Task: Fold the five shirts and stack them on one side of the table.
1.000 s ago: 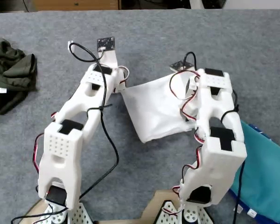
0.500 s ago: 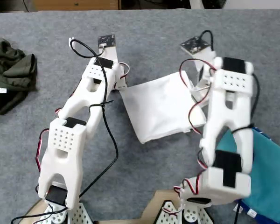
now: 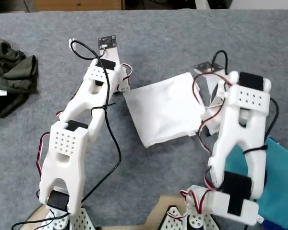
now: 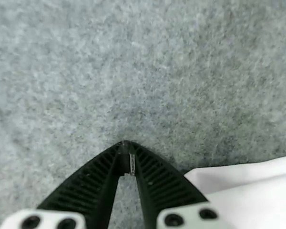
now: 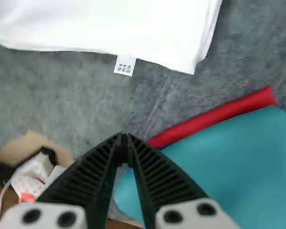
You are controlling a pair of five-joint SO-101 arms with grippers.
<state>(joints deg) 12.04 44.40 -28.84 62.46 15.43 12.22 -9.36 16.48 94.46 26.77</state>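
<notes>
Noting the stack first: the teal shirt (image 3: 278,177) lies folded at the near right edge of the table (image 3: 182,33), with a red shirt (image 5: 219,117) peeking out at its edge. The right gripper (image 5: 123,139), jaws closed and empty, hangs over bare table between that stack and the white shirt (image 3: 163,112), which lies folded mid-table. The left gripper (image 4: 127,145), also closed on nothing, sits just off the shirt's far corner. I judge the transfer is next: I should pinch all layers at opposite edges, lift level and land it square. The olive shirt (image 3: 9,76) lies crumpled at the far left.
</notes>
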